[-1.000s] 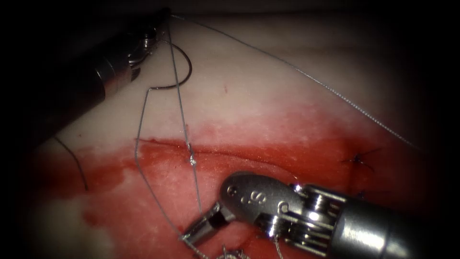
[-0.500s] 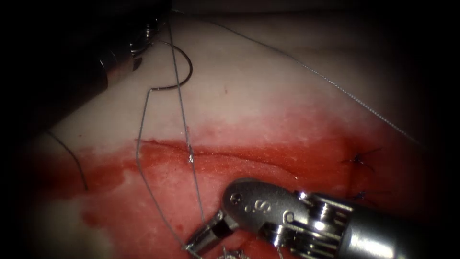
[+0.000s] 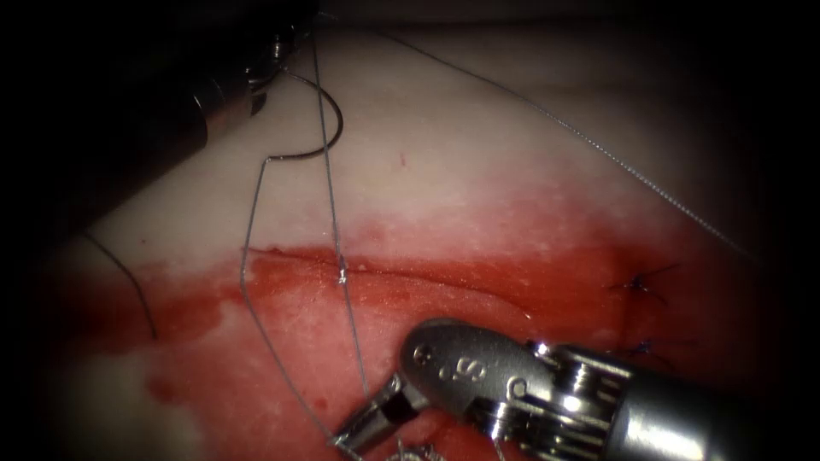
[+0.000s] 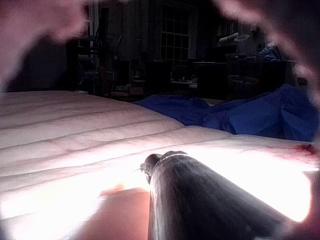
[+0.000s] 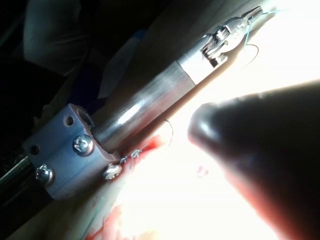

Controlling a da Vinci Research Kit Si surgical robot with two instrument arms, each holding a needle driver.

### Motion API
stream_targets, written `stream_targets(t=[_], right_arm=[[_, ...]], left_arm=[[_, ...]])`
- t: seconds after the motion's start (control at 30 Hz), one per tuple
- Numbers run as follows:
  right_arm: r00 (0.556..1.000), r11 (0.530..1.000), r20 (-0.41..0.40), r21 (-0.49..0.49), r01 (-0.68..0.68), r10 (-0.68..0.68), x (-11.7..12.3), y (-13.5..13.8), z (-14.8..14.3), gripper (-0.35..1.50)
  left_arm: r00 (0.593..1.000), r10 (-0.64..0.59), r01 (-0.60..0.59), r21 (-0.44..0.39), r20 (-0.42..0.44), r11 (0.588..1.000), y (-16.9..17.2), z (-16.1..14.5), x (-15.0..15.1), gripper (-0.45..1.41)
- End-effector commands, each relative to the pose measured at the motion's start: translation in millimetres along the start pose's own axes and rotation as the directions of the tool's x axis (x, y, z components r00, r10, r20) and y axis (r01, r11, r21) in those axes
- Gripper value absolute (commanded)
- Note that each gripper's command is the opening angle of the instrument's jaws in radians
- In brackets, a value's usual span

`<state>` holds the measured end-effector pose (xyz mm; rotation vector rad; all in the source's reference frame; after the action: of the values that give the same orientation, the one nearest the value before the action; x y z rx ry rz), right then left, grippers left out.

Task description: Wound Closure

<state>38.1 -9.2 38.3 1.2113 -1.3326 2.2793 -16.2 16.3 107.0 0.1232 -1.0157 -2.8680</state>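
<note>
Left end effector (image 3: 286, 51): yours grips the thread (image 3: 329, 179) near the needle, up on the pale tissue; its jaws are closed on it.
Right end effector (image 3: 363, 427): clamped on the thread low in the endoscope view, below the cut.
Needle (image 3: 320, 128): free of the tissue (image 3: 478, 171), hanging by the left tool above the cut (image 3: 410, 277); neither tool holds it.
Done: you have finished stitches (image 3: 641, 286) at the cut's right end; a knot (image 3: 342, 276) sits at the cut.
Left: the cut's left stretch looks open, amid red fluid (image 3: 196, 307).
</note>
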Motion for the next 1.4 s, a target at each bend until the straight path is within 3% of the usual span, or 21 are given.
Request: stream_targets(t=[0.03, 1.4], right_arm=[[1.0, 1.0, 0.005, 0.004, 0.006, -0.006, -1.3, -0.6, -0.7, -0.35], [1.0, 1.0, 0.003, 0.0, -0.025, 0.025, -1.1, -0.7, -0.7, -0.35]], left_arm=[[1.0, -0.005, 0.005, 0.01, 0.001, 1.0, -1.8, 0.3, -0.1, -0.45], [0.999, -0.051, 0.051, -0.005, -0.001, 0.999, -1.5, 0.6, -0.4, -0.45]])
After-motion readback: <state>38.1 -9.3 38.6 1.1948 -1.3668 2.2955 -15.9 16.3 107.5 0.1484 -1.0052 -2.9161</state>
